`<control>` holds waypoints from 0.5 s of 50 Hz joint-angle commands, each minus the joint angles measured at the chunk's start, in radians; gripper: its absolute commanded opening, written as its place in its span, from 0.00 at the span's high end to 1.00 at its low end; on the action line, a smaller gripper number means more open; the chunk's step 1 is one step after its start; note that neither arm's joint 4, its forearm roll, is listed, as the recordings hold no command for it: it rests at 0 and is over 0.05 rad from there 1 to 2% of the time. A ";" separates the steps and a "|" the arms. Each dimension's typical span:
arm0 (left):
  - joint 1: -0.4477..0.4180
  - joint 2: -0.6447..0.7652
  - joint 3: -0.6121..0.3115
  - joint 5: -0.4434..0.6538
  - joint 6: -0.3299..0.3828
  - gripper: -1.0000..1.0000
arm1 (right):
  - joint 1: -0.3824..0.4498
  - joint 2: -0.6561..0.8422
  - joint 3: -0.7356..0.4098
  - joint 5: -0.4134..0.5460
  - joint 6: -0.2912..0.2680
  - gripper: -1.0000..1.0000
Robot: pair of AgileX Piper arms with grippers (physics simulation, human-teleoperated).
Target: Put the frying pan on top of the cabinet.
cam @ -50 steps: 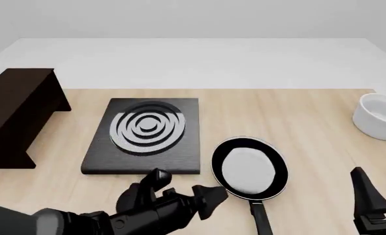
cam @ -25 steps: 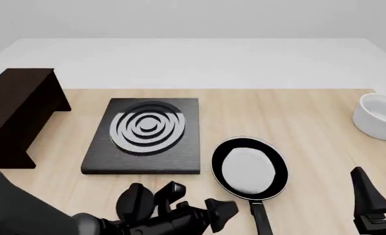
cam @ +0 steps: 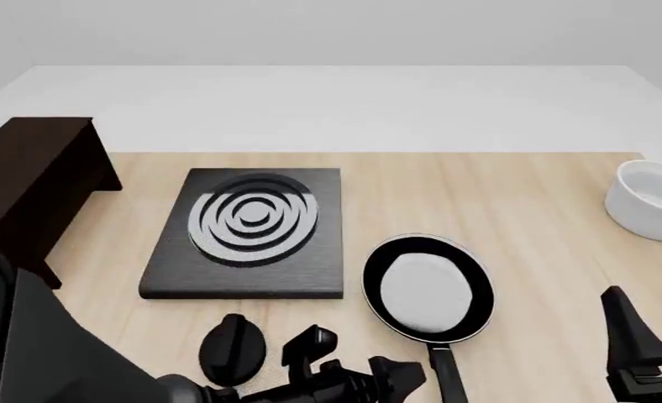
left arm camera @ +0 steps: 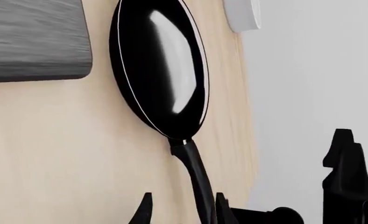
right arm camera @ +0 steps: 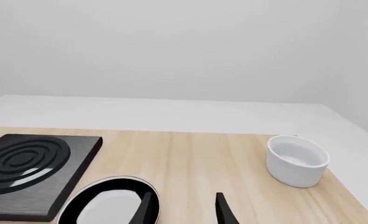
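The frying pan (cam: pixel 427 290) lies on the table's near right part, pale inside up, its long black handle (cam: pixel 449 378) pointing toward me. In the left wrist view my left gripper (left arm camera: pixel 182 212) is open, one fingertip on each side of the pan handle (left arm camera: pixel 196 177), not closed on it. From the front, the left gripper (cam: pixel 404 378) sits low, just left of the handle. My right gripper (cam: pixel 659 327) stands open at the near right, apart from the pan (right arm camera: pixel 106 200). The dark cabinet (cam: pixel 39 185) stands at the far left, its flat top bare.
A flat black slab with silver rings (cam: pixel 247 231) lies between cabinet and pan. At the right table edge sits a white bowl (cam: pixel 650 201). A round black knob (cam: pixel 233 348) shows beside my left arm.
My left arm has moved down and to the right, bringing its gripper to the pan handle. The pan and the right gripper have not moved.
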 commanded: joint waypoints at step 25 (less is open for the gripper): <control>-0.031 0.073 -0.077 0.007 -0.019 0.00 | 0.004 0.000 0.002 -0.002 0.007 0.00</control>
